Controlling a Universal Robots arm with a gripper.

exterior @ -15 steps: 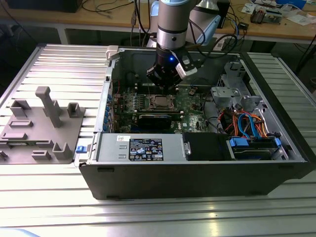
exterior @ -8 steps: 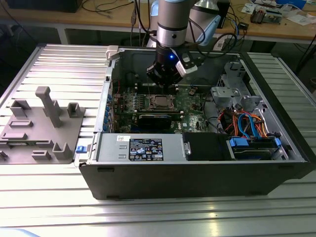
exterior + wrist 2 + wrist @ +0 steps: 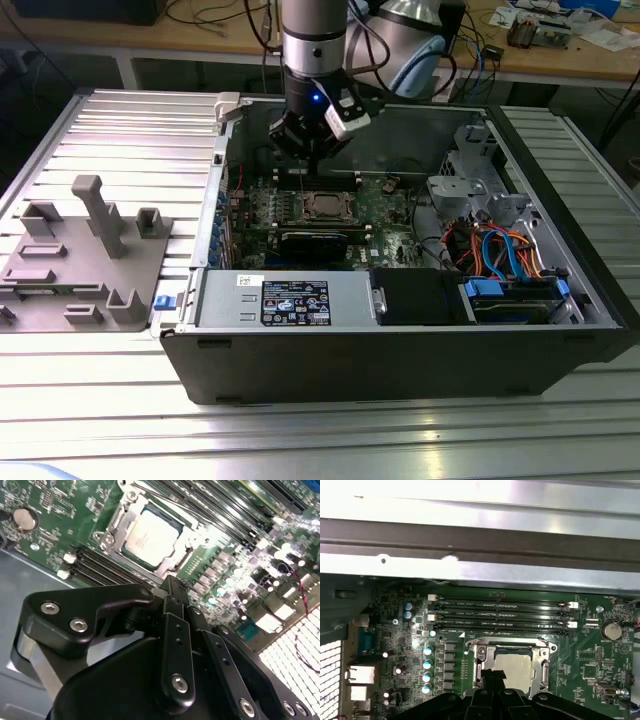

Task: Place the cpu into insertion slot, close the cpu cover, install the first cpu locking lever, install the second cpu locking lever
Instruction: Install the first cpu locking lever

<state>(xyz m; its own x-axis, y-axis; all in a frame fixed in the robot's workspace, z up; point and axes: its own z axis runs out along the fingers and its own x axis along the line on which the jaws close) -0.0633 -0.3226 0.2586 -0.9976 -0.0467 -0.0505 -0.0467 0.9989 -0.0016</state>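
Note:
The cpu (image 3: 323, 205) lies flat in the insertion slot on the green board inside the open computer case; its silver top also shows in both wrist views (image 3: 150, 534) (image 3: 518, 667). The cpu cover (image 3: 116, 524) (image 3: 481, 653) lies down around it as a shiny metal frame. My gripper (image 3: 305, 172) hangs just above the board, at the socket's edge on the exterior view's left. Its black fingers (image 3: 172, 591) (image 3: 492, 679) are pressed together with nothing between them. The state of the locking levers is unclear.
Several long black memory slots (image 3: 500, 614) run beside the socket. A black card (image 3: 315, 243) and the power supply (image 3: 290, 298) sit in front of it. Drive cage and coloured cables (image 3: 500, 250) are at the exterior view's right. A grey fixture tray (image 3: 90, 250) stands outside the case.

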